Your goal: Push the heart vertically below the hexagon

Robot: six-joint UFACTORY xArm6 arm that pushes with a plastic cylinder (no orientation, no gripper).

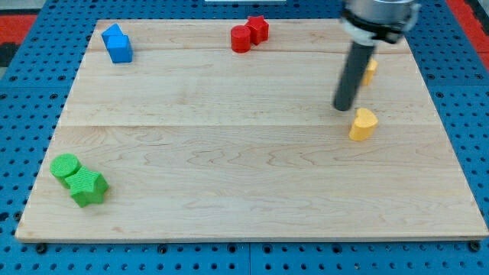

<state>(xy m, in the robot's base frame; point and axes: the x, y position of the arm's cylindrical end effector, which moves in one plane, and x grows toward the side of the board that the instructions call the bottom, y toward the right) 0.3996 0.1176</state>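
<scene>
A yellow heart block (pixel 364 124) lies on the wooden board at the view's right, a little below the middle. A second yellow block (pixel 370 71), the hexagon, sits above it near the board's right edge, partly hidden behind the rod. My tip (pixel 343 108) rests on the board just up and to the left of the heart, close to it; I cannot tell if it touches.
Two blue blocks (pixel 118 43) sit at the top left. A red cylinder (pixel 241 38) and a red star (pixel 257 29) sit at the top centre. A green cylinder (pixel 66 166) and a green star (pixel 87 186) sit at the bottom left. The board's right edge (pixel 451 137) is near.
</scene>
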